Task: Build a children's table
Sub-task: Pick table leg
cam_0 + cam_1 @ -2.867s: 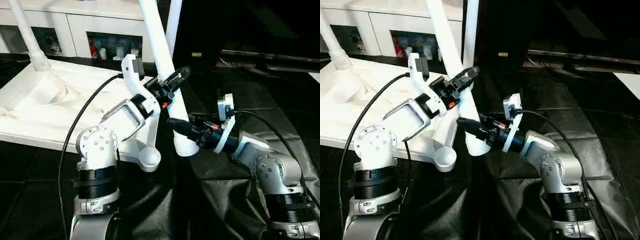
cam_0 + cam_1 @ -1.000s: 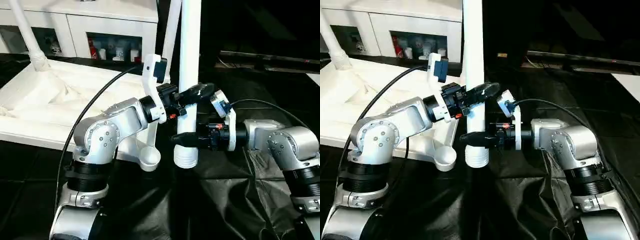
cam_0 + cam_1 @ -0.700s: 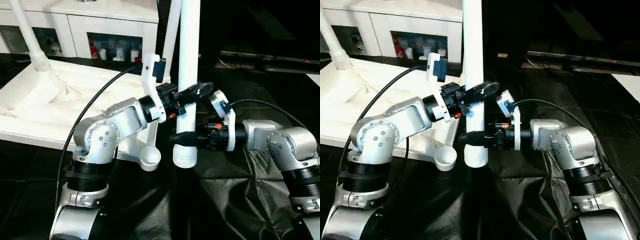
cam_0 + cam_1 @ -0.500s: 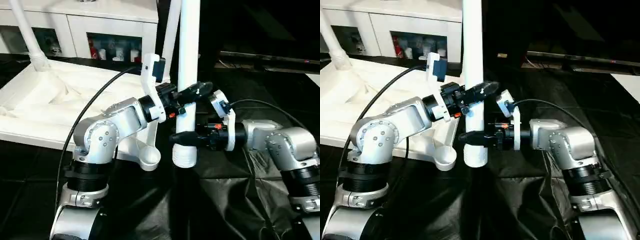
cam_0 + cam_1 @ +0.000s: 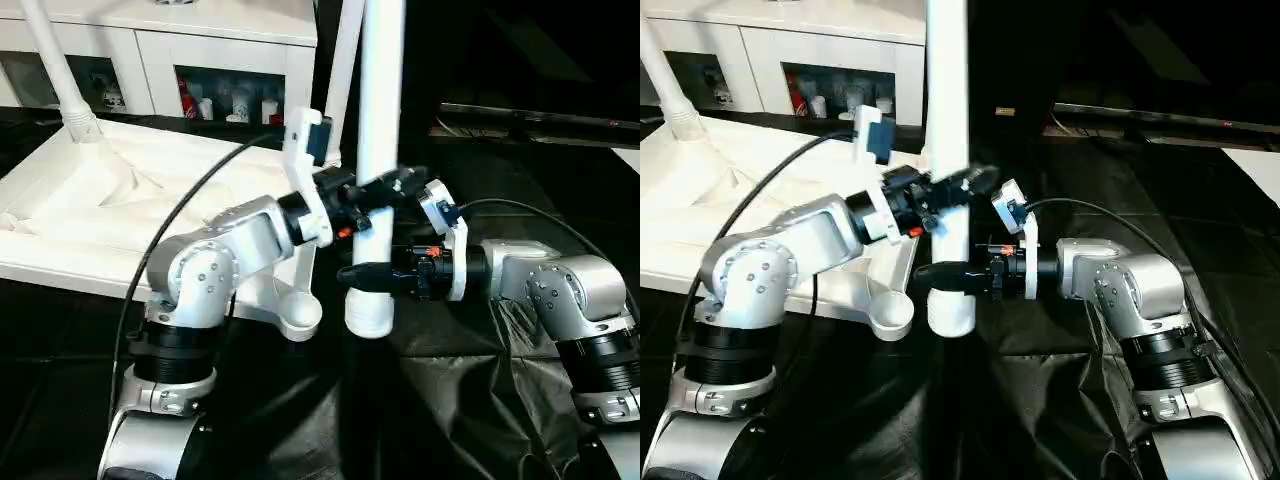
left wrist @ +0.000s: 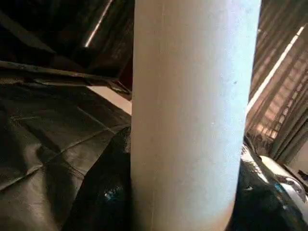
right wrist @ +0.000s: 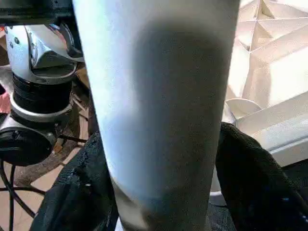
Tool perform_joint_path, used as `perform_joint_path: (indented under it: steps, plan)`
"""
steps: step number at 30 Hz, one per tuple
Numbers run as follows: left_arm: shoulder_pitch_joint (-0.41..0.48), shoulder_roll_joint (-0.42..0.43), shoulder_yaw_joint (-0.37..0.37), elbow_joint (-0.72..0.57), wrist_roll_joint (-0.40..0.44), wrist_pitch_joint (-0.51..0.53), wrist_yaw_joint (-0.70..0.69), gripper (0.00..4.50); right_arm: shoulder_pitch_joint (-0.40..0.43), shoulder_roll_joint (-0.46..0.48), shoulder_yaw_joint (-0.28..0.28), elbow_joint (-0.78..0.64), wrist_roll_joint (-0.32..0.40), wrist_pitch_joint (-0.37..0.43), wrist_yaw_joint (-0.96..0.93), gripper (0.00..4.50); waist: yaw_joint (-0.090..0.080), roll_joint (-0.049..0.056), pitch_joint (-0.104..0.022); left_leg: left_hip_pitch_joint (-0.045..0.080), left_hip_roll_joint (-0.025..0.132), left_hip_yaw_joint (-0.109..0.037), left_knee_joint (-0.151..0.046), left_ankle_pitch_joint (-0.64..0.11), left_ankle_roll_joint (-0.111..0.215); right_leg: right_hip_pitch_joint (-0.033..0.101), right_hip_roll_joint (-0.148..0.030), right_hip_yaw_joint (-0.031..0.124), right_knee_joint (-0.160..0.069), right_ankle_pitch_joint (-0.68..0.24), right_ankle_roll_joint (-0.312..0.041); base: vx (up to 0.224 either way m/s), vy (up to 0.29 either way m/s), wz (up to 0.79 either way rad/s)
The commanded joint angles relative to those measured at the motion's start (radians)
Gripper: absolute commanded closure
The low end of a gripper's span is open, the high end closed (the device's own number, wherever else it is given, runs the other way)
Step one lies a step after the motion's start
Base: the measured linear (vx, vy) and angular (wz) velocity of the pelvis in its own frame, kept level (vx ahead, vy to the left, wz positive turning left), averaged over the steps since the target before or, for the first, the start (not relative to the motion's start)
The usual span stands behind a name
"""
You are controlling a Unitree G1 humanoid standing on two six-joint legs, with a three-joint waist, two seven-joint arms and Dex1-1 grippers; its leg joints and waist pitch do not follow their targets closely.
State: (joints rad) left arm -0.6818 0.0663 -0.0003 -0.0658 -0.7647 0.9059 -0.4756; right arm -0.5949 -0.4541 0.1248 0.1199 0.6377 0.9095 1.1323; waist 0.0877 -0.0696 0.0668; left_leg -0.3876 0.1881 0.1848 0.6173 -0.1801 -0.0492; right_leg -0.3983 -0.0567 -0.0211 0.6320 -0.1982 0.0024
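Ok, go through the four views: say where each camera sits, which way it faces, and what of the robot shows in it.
Left eye view: on the head, looking forward and down; both silver forearms show, left gripper and right gripper clamped on the upright leg.
Right eye view: same scene from slightly aside; same arms, upturned tabletop.
Left wrist view: looks along its jaws at the leg, black cloth behind.
Right wrist view: faces the leg, tabletop beyond.
Shared: all show the leg.
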Motion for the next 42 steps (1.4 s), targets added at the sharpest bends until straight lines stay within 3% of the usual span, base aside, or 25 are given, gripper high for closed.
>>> perform_joint_path:
  steps: [1,14,16,17,23,29,37,40,42]
  plan:
    - [-0.013,-0.009,-0.019,-0.021,-0.004,0.006,-0.009,2.62,-0.005,-0.019,-0.008,-0.020,0.008,-0.004,0.009,1.56,-0.001,-0.001,-0.078,0.024,0.037,-0.011,-0.063,-0.078,-0.006,0.053,-0.067,0.032,-0.066,-0.074,-0.223,0.000,0.000,0.00]
    - [-0.020,0.000,-0.010,-0.012,-0.001,0.002,-0.013,2.62,0.016,-0.024,0.000,-0.035,0.001,0.002,0.011,1.56,0.001,0.005,-0.079,0.025,0.037,-0.011,-0.063,-0.078,-0.004,0.052,-0.066,0.032,-0.064,-0.057,-0.230,0.000,0.000,0.00]
    - [-0.021,0.001,-0.011,-0.010,0.000,0.000,-0.014,2.62,0.019,-0.023,0.002,-0.036,0.002,0.003,0.013,1.56,0.001,0.002,-0.079,0.025,0.037,-0.011,-0.063,-0.076,-0.004,0.053,-0.066,0.032,-0.064,-0.051,-0.229,0.000,0.000,0.00]
    - [-0.021,0.000,-0.011,-0.009,0.000,0.000,-0.014,2.62,0.020,-0.023,0.002,-0.036,0.002,0.003,0.014,1.82,0.001,0.003,-0.079,0.025,0.038,-0.012,-0.063,-0.075,-0.004,0.053,-0.066,0.031,-0.064,-0.051,-0.230,0.000,0.000,0.00]
    - [-0.017,-0.002,-0.013,-0.016,-0.002,-0.002,-0.013,2.62,0.020,-0.020,0.005,-0.034,0.007,0.007,0.021,2.29,0.000,0.000,-0.079,0.025,0.037,-0.011,-0.063,-0.081,-0.005,0.053,-0.066,0.032,-0.065,-0.063,-0.229,0.000,0.000,0.00]
    - [-0.015,0.002,-0.010,-0.019,-0.004,-0.001,-0.014,2.62,0.019,-0.021,0.006,-0.028,0.006,0.011,0.025,2.56,0.001,0.001,-0.079,0.024,0.037,-0.011,-0.063,-0.077,-0.003,0.053,-0.067,0.032,-0.065,-0.062,-0.229,0.000,0.000,0.00]
    - [-0.019,0.002,-0.006,-0.016,-0.003,-0.006,-0.014,2.62,0.024,-0.020,0.005,-0.029,0.002,0.009,0.023,2.58,0.001,0.002,-0.079,0.025,0.038,-0.011,-0.063,-0.079,-0.005,0.052,-0.066,0.031,-0.065,-0.064,-0.229,0.000,0.000,0.00]
    - [-0.017,-0.005,0.007,-0.006,0.008,-0.008,0.021,1.92,0.027,-0.018,0.001,-0.031,0.003,0.007,0.020,2.58,0.001,0.002,-0.078,0.024,0.037,-0.011,-0.063,-0.082,-0.006,0.052,-0.067,0.032,-0.066,-0.068,-0.228,0.000,0.000,0.00]
    - [-0.009,-0.012,0.021,-0.008,-0.011,-0.003,0.018,1.88,0.031,-0.015,-0.003,-0.035,0.005,0.006,0.017,2.59,0.001,0.003,-0.079,0.024,0.038,-0.012,-0.063,-0.079,-0.005,0.053,-0.066,0.031,-0.065,-0.056,-0.230,0.000,0.000,0.00]
